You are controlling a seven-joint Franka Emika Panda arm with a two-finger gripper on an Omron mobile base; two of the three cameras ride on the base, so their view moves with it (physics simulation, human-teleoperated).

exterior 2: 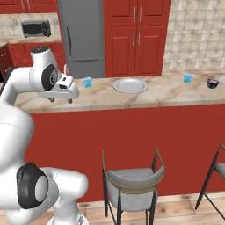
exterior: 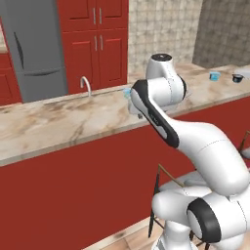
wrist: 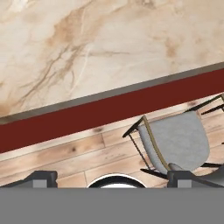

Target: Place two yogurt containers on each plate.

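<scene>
Claw (exterior 2: 61, 100): seen above the floor just short of the marbled worktop's front edge, fingers pointing down; the jaws are spread wide and nothing is held between them. In the hand view the two dark finger tips (wrist: 39, 178) are set far apart at the bottom corners, with floor between.

Yogurt tub, near (exterior 2: 87, 82): stood upright on the worktop, just beyond the claw toward 1 o'clock, apart from it. In the left base view its blue edge (exterior: 127, 93) is glimpsed beside the arm.

Yogurt tub, far (exterior 2: 188, 78): stood upright on the worktop, well apart from the claw toward 3 o'clock; also seen in the left base view (exterior: 214, 75).

Plate (exterior 2: 130, 85): laid flat on the worktop between the two tubs, at 3 o'clock from the near tub, with nothing seen on it.

Second plate: a pale rim (exterior 2: 222, 79) is cut by the picture edge at far right; whether it is a plate cannot be told.

Dark bowl (exterior 2: 213, 83): set on the worktop just beside the far tub, at its 4 o'clock.

Faucet (exterior: 86, 85): mounted at the back of the worktop, at 10 o'clock from the arm.

Grey chair (exterior 2: 134, 180): placed on the wood floor before the red worktop front.
</scene>
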